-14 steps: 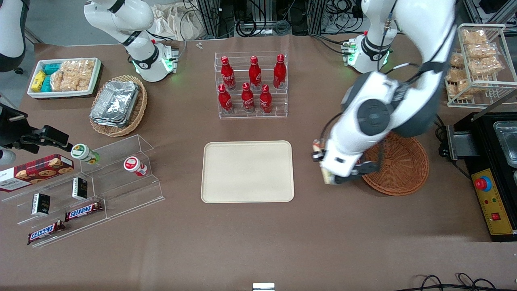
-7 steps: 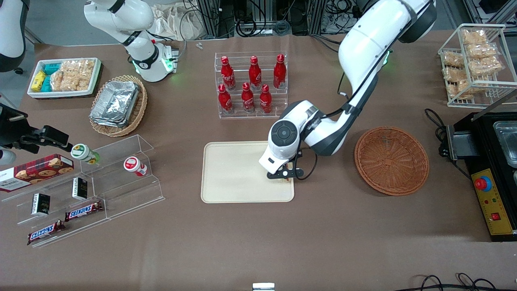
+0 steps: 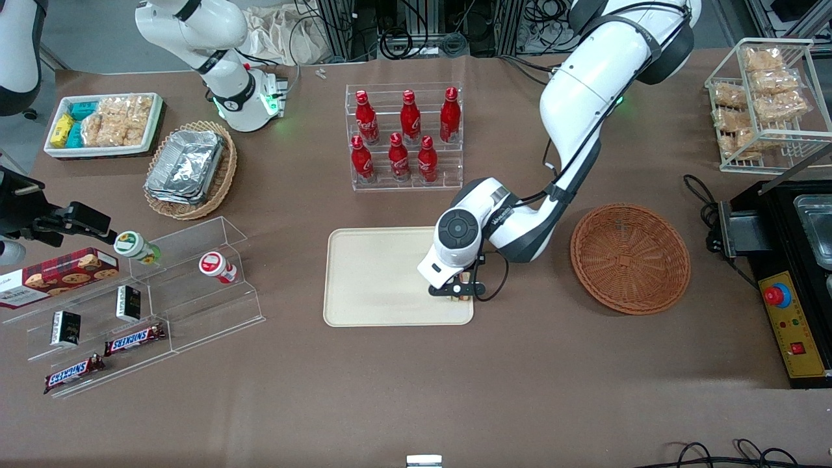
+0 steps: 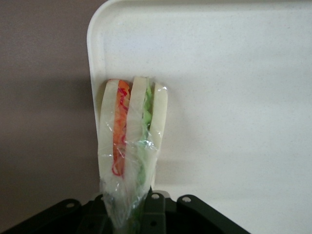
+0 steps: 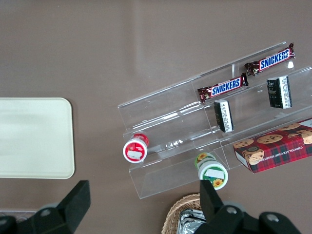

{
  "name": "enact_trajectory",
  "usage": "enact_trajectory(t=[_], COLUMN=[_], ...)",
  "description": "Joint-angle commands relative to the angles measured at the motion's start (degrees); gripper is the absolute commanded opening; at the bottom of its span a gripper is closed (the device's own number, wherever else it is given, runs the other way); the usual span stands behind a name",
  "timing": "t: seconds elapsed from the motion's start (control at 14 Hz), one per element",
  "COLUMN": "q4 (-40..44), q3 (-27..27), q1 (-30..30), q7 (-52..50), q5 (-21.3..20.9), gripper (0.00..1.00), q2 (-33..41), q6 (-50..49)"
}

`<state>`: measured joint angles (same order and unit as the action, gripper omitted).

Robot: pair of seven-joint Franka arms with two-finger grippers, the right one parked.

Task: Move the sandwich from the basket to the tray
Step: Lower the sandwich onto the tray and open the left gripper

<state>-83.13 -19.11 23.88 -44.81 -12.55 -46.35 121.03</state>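
Left wrist view: gripper [image 3: 459,290] is pinching the sandwich [image 4: 130,146] upright just over the tray [image 3: 377,279] corner nearest the emptied basket [image 3: 630,258], placing step, so next it likely needs lowering, then releasing.

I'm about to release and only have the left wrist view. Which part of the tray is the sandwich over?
Observer: The gripper holds the sandwich over the corner of the tray nearest the front camera, at the working arm's end.
Operator: Anything else on the tray?
Observer: Nothing else shows on it.
Operator: And the basket?
Observer: The basket sits beside the tray, toward the working arm's end, with nothing in it.
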Motion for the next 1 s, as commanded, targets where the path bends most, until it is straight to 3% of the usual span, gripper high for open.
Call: enact_trajectory(t=[0.0,0.57,0.93], q4=[1.56,5.6,5.61], q3=[0.13,1.88,2.06], q1=[0.21,-0.85,-12.34], q7=[0.16,-1.87,0.24], q5=[-1.25,0.33,1.12], gripper=[1.0,1.0,1.0], q2=[-1.03,4.58,16.97], q6=[-0.09,-1.32,-8.69])
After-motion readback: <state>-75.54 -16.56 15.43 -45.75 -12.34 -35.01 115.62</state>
